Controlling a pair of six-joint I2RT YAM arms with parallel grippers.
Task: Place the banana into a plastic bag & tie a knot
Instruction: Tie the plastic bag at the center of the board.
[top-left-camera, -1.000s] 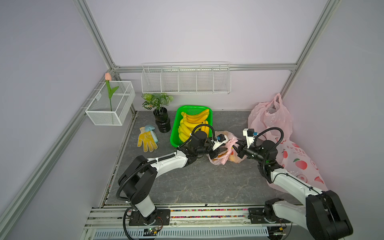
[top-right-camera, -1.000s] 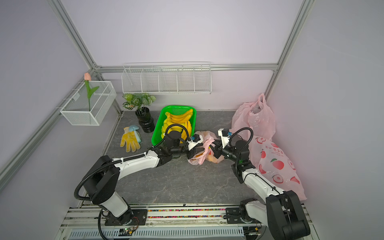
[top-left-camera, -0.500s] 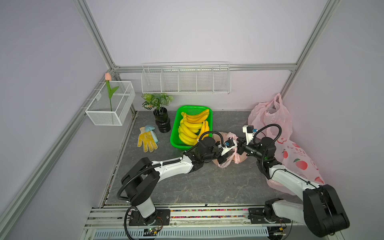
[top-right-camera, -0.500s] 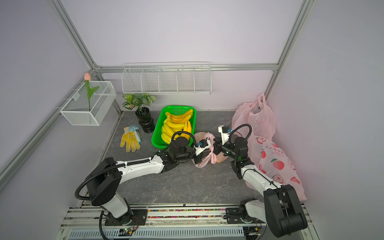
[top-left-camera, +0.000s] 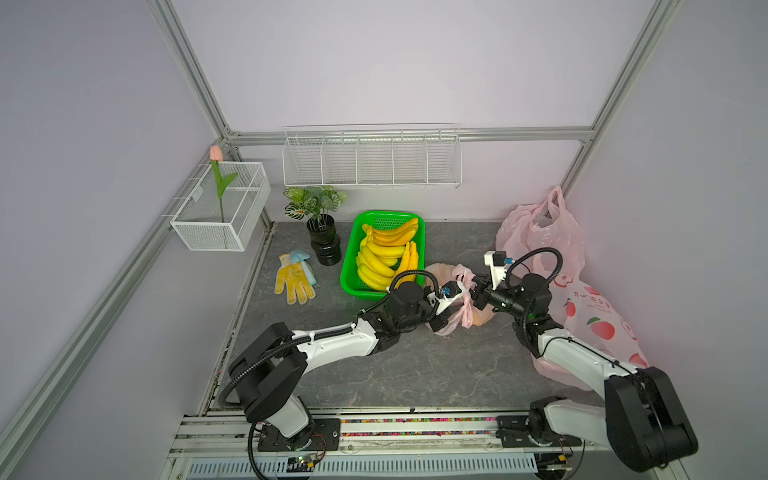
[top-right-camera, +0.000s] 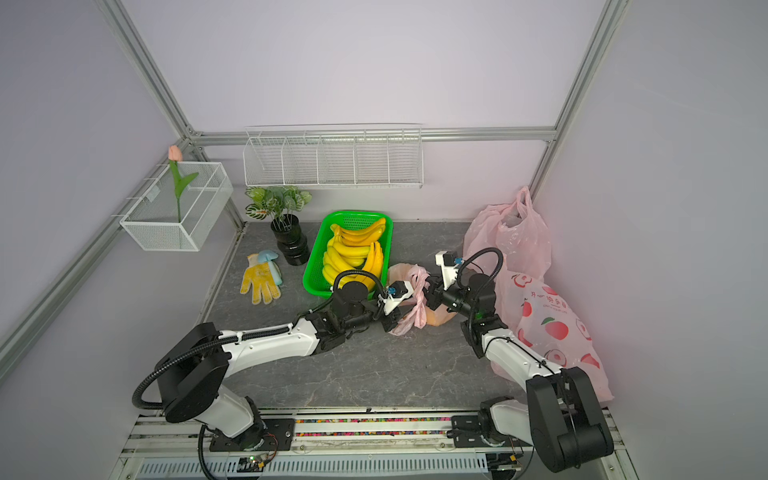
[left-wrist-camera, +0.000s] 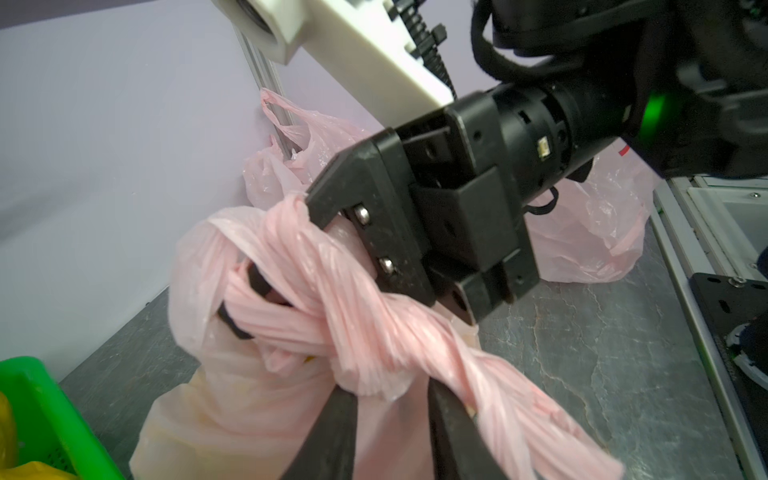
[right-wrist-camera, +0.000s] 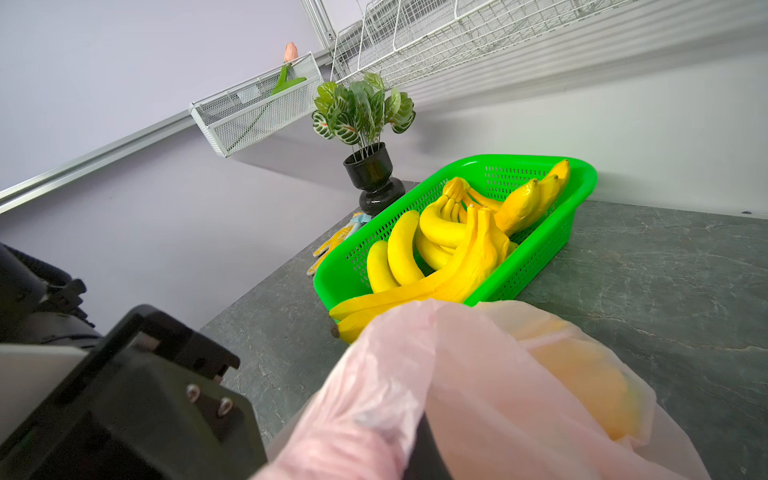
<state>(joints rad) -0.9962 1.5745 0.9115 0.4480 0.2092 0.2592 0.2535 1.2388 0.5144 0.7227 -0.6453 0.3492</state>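
A pink plastic bag (top-left-camera: 484, 318) (top-right-camera: 440, 319) lies right of the basket, and the banana (right-wrist-camera: 582, 374) shows orange-yellow through its film. The bag's handles are twisted into thick ropes (left-wrist-camera: 332, 307) that cross over each other. My right gripper (top-left-camera: 476, 293) (top-right-camera: 430, 293) (left-wrist-camera: 328, 212) is shut on one twisted handle near its end. In the right wrist view, pink film drapes over the right gripper (right-wrist-camera: 399, 449). My left gripper (top-left-camera: 440, 324) (top-right-camera: 390, 324) (left-wrist-camera: 390, 388) is up at the bag's twisted handles. Its fingers stand apart with loose bag film between them.
A green basket (top-left-camera: 417, 232) (right-wrist-camera: 582, 174) of bananas stands just left of the bag. Left of it are a black potted plant (top-left-camera: 322, 245) and a yellow glove (top-left-camera: 293, 280). Plain pink bags (top-left-camera: 540, 232) and a fruit-printed bag (top-left-camera: 594, 320) fill the right wall side.
My left arm has shifted slightly at the bag, and its fingers have spread a little. The right gripper has kept its hold and drawn in slightly.
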